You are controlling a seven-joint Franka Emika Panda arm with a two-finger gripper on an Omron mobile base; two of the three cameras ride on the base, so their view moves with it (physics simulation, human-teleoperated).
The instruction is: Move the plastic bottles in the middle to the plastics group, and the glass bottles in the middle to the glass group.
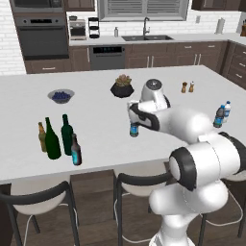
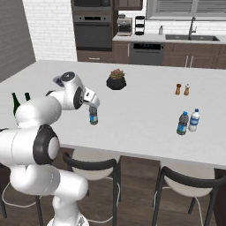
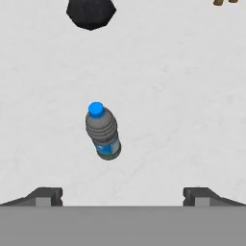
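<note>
A small see-through plastic bottle [image 1: 134,129] [image 2: 93,115] [image 3: 102,130] with a blue cap and label stands upright mid-counter. My gripper [image 1: 132,118] [image 2: 92,107] [image 3: 123,197] hovers just above it, open and empty, with the bottle a little left of centre between the fingertips [image 3: 48,196]. The plastics group [image 1: 222,114] [image 2: 188,122], a pair of small water bottles, stands at the right. At the left front stand a stubby amber bottle [image 1: 42,137], two tall green wine bottles [image 1: 52,140] [image 1: 67,133] and a short dark bottle with a light blue label [image 1: 76,151], close together.
A potted plant [image 1: 122,86] [image 2: 116,79] [image 3: 90,12] sits beyond the bottle. A bowl of blueberries [image 1: 61,96] is at the far left, salt and pepper shakers [image 1: 187,87] [image 2: 182,89] at the far right. Stools [image 1: 43,197] stand below the counter's front edge.
</note>
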